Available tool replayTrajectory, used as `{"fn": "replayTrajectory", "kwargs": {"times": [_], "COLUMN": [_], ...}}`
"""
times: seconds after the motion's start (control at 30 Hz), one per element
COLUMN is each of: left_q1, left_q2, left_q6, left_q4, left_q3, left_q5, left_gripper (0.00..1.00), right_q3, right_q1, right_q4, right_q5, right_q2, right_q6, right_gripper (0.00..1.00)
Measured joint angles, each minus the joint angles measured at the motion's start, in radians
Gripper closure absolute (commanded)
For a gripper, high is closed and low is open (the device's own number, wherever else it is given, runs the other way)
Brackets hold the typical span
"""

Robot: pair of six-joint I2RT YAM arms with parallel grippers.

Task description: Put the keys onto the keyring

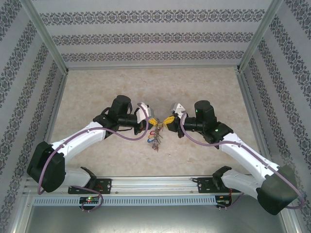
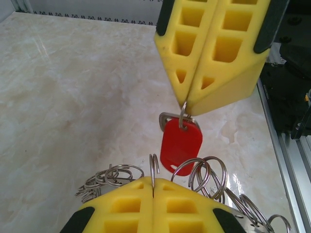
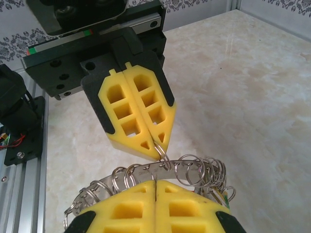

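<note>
Both grippers meet tip to tip above the middle of the table. My left gripper (image 2: 153, 183) (image 1: 153, 122) is shut on one small split ring of the keyring (image 3: 146, 169), a flat grey metal band strung with many small rings (image 2: 209, 174). In the top view the keyring (image 1: 156, 138) hangs below the fingertips with coloured tags. My right gripper (image 3: 155, 182) (image 1: 167, 120) is shut on the little ring of a silver key with a red tag (image 2: 180, 143), which dangles under its yellow fingers (image 2: 214, 53). In the right wrist view the left gripper's fingers (image 3: 141, 116) pinch a ring threaded through the band.
The marble tabletop (image 1: 97, 92) is walled by patterned panels (image 1: 146, 39) on three sides. An aluminium rail (image 1: 155, 183) with the arm bases runs along the near edge, and the rail (image 2: 291, 160) shows close on the right in the left wrist view.
</note>
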Motion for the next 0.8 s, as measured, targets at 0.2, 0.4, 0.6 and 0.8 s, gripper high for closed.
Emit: {"fn": "replayTrajectory", "kwargs": {"times": [0.2, 0.4, 0.6, 0.8], "left_q1": [0.000, 0.000, 0.000, 0.000], "left_q2": [0.000, 0.000, 0.000, 0.000], "left_q6": [-0.002, -0.008, -0.008, -0.008], "left_q4": [0.004, 0.005, 0.005, 0.005], "left_q3": [-0.001, -0.001, -0.001, -0.001], "left_q5": [0.002, 0.002, 0.002, 0.002], "left_gripper": [1.00, 1.00, 1.00, 1.00], "right_q3": [0.017, 0.023, 0.034, 0.039], "right_q1": [0.006, 0.021, 0.035, 0.048], "right_q4": [0.012, 0.033, 0.050, 0.065], "right_q5": [0.000, -0.003, -0.003, 0.007], "right_q2": [0.037, 0.062, 0.091, 0.105], "right_q6": [-0.004, -0.006, -0.006, -0.006], "right_gripper": [1.00, 1.00, 1.00, 1.00]}}
